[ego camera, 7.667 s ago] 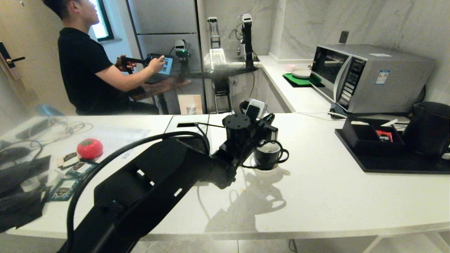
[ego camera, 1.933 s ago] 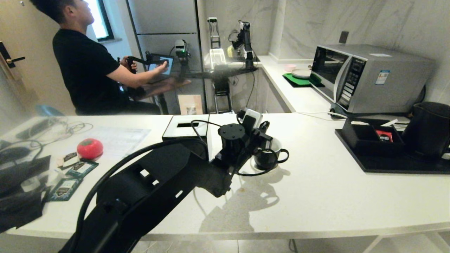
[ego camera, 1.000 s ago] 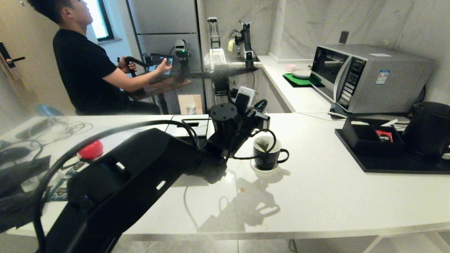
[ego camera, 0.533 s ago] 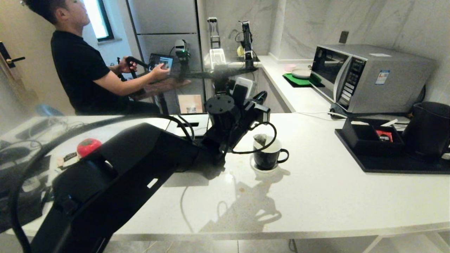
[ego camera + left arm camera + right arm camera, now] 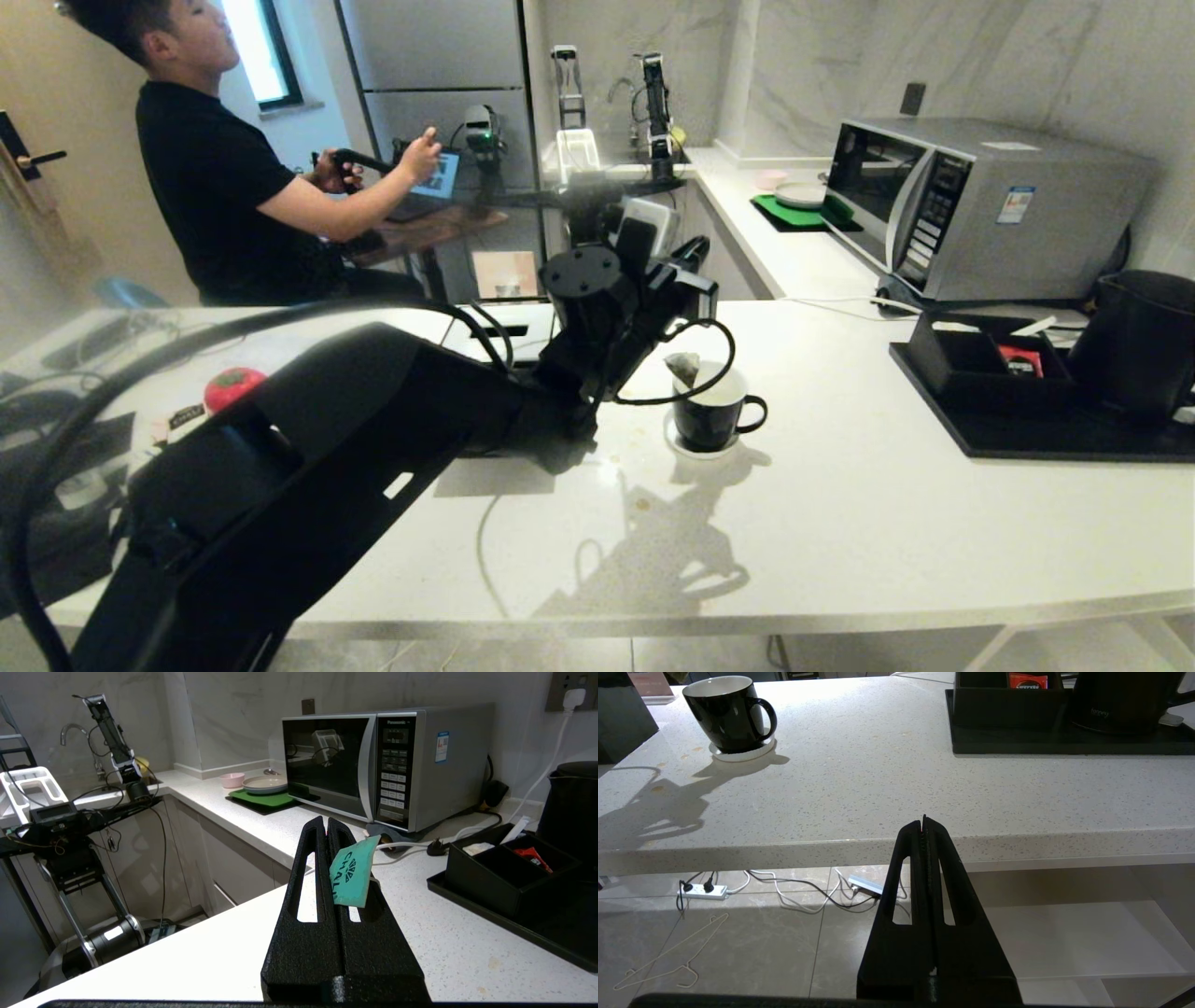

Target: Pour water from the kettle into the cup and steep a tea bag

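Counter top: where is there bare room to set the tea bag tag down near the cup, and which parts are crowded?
Bare counter runs between the cup on its saucer and the black tray, and forward to the near edge. Crowded: the tray with the kettle, the far-left end with sachets, cables and a red ball, and left of the cup, under the left gripper.

Silver microwave [image 5: 971,201] upper right of frame, on white tabletop [image 5: 840,523]. Green mat [image 5: 789,211] with plate [image 5: 800,193] left of microwave. Black tray [image 5: 1027,434] at right edge; red packet [image 5: 1019,359] in its compartment. Red ball [image 5: 231,387] at left. Person in black shirt [image 5: 224,187] upper left, at tablet [image 5: 437,177].
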